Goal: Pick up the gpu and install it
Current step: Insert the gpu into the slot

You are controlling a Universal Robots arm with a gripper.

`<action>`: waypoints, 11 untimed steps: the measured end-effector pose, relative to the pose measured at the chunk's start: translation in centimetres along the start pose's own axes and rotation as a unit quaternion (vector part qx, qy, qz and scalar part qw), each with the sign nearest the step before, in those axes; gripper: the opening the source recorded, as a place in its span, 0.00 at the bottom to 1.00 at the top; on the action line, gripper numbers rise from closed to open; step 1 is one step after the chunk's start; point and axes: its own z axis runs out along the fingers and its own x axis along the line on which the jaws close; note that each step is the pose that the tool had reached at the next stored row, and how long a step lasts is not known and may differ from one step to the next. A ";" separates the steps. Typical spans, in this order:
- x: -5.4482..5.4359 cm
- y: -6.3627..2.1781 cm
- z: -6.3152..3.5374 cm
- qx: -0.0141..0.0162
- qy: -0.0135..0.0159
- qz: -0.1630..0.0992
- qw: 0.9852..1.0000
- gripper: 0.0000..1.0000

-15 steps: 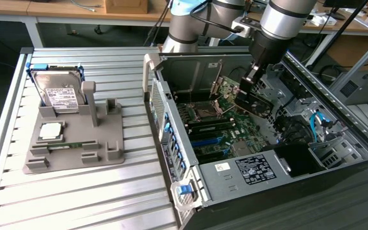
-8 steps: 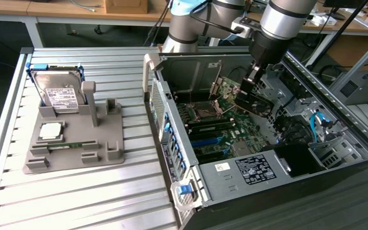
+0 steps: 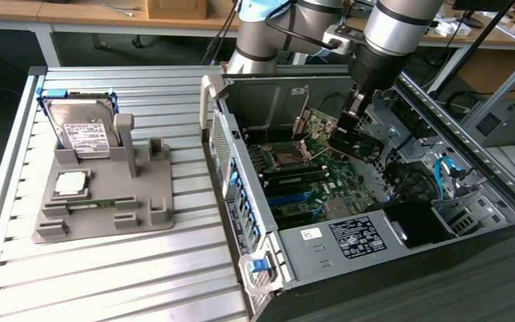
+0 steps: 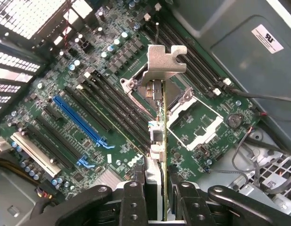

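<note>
At the upper right of the exterior view, the arm reaches down into the open case [image 3: 233, 157], which lies on its side on the slatted table [image 3: 105, 285]. The gripper [image 3: 358, 117] hangs inside the case above the motherboard [image 3: 302, 181] and holds the gpu [image 3: 353, 140], which sits tilted near the case's rear wall. Whether its lower edge touches a slot cannot be told from here. At the exterior view's left, well apart from the case, a grey holder [image 3: 155, 208] stands on the table. It carries a hard drive [image 3: 83, 127] propped upright at its far end, a CPU [image 3: 70, 182] lying flat, and a memory stick [image 3: 101, 201] just in front of that.

From the wrist view, the gripper [image 4: 163, 184] has its fingers [image 4: 183, 202] closed on the gpu [image 4: 160, 117], one on each face of the card. The card is seen edge-on. Its silvery bracket [image 4: 164, 63] is at the end away from the fingers. Beneath it lies the motherboard [image 4: 118, 151]. The card hangs in front of the CPU socket, with long black slots [image 4: 107, 101] on both sides. One blue slot lies beyond the black ones.
</note>
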 end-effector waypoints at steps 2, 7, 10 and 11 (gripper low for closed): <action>0.0 0.00 0.00 0.000 0.000 -0.007 1.000 0.30; 0.0 0.00 0.01 0.000 0.000 -0.034 0.999 0.30; 0.0 0.00 0.02 -0.001 -0.001 -0.045 0.999 0.30; 0.0 0.00 0.02 -0.001 -0.001 -0.048 0.999 0.30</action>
